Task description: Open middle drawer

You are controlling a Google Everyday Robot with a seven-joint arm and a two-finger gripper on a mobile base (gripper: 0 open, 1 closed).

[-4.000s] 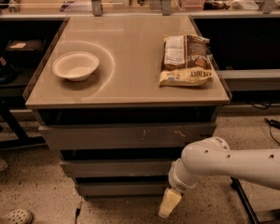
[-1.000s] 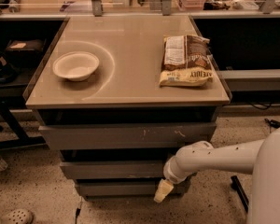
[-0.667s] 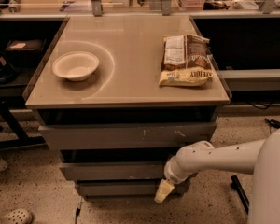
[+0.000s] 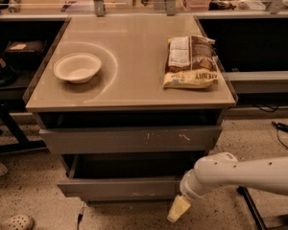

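The middle drawer (image 4: pixel 120 187) is a plain grey front below the scratched top drawer front (image 4: pixel 129 139). It stands pulled out towards the camera, with a dark open cavity (image 4: pixel 129 164) behind its front. My gripper (image 4: pixel 178 209) is a pale yellowish tip on the white arm (image 4: pixel 240 172). It hangs at the right end of the middle drawer's front, just below its lower edge, close to the floor. The lowest drawer is hidden behind the pulled-out front.
On the cabinet top (image 4: pixel 134 80) sit a white bowl (image 4: pixel 77 67) at the left and a snack bag (image 4: pixel 190 61) at the right. Dark shelving stands on both sides. Cables (image 4: pixel 281 127) lie on the speckled floor at the right, and a shoe (image 4: pixel 12 222) at the lower left.
The middle drawer has slid out towards the camera, exposing a dark gap behind its front. The gripper and arm have moved a little down and nearer with it.
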